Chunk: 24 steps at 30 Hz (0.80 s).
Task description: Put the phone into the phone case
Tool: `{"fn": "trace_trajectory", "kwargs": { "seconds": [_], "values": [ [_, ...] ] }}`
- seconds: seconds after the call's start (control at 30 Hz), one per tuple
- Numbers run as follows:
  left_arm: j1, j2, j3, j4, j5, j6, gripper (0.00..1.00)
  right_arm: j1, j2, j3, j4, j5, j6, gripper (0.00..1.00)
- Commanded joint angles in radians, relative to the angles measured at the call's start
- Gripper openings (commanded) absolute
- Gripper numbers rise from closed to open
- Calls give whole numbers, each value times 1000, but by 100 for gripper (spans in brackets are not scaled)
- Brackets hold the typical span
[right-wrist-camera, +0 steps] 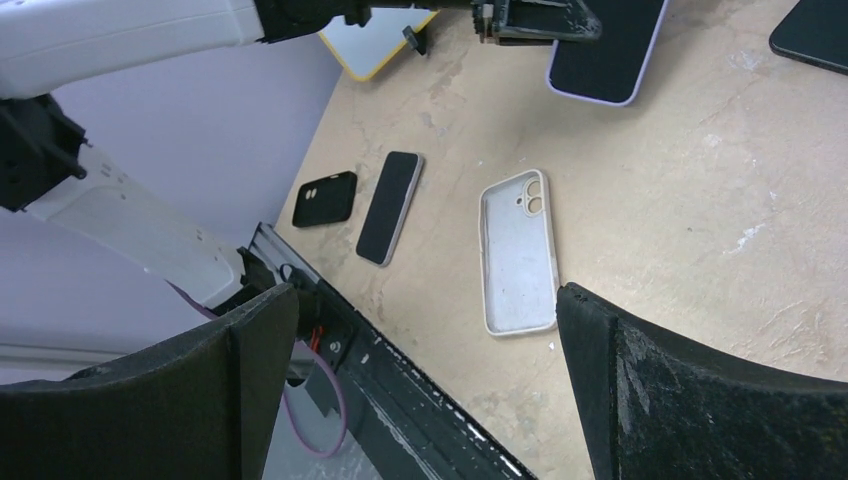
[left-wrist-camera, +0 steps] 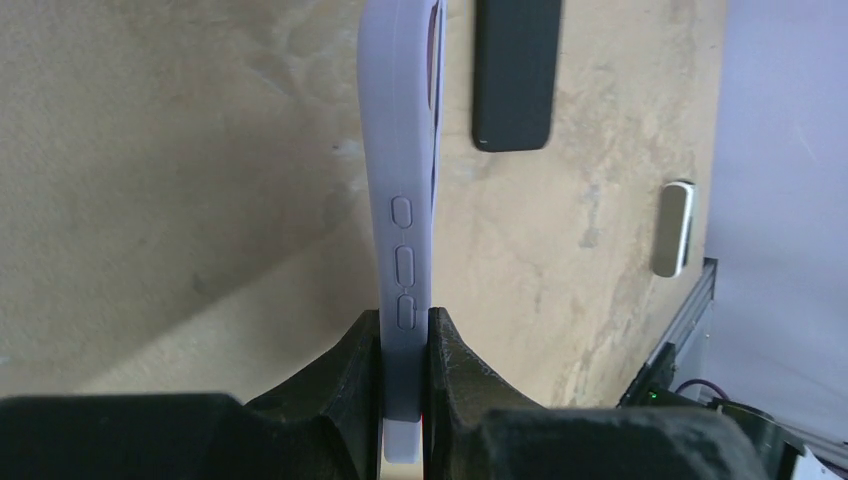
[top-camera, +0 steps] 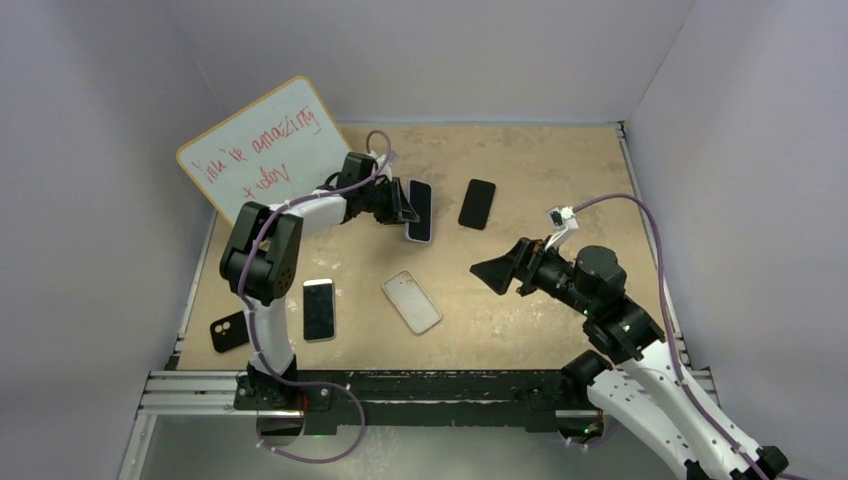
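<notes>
My left gripper point(top-camera: 402, 207) is shut on the end of a lavender phone case point(top-camera: 419, 212) that has a dark screen in it. In the left wrist view the gripper point(left-wrist-camera: 404, 330) pinches the case's thin side point(left-wrist-camera: 404, 200), button bumps showing. An empty white case point(top-camera: 412, 301) lies open side up at the table's middle and also shows in the right wrist view point(right-wrist-camera: 518, 250). A white-edged phone point(top-camera: 319, 309) lies left of it. My right gripper point(top-camera: 497, 272) is open and empty above the table, right of the white case; its own view point(right-wrist-camera: 428, 295) shows nothing between the fingers.
A black phone point(top-camera: 477, 203) lies right of the lavender case. A small black case point(top-camera: 229, 332) sits at the near left corner. A whiteboard point(top-camera: 265, 150) with red writing leans at the back left. The metal rail point(top-camera: 420, 385) runs along the near edge.
</notes>
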Motion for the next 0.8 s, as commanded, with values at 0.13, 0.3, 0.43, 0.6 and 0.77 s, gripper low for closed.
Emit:
{"fn": "trace_trajectory", "kwargs": {
  "seconds": [0.13,0.3,0.43,0.6,0.77],
  "values": [
    [19,83,93,-108,-62,128,10,6,3,-9,-3,7,11,99],
    [32,54,49,-145,-111,152,27,5,24,-21,1,9,15,99],
    [34,10,52,-200,-172,176,34,5,55,-30,-12,52,-1,99],
    [34,-48,68,-286,-236,201,46,5,100,-11,-47,98,-10,99],
    [34,-152,49,-339,-238,223,60,5,162,-1,-56,109,5,99]
  ]
}}
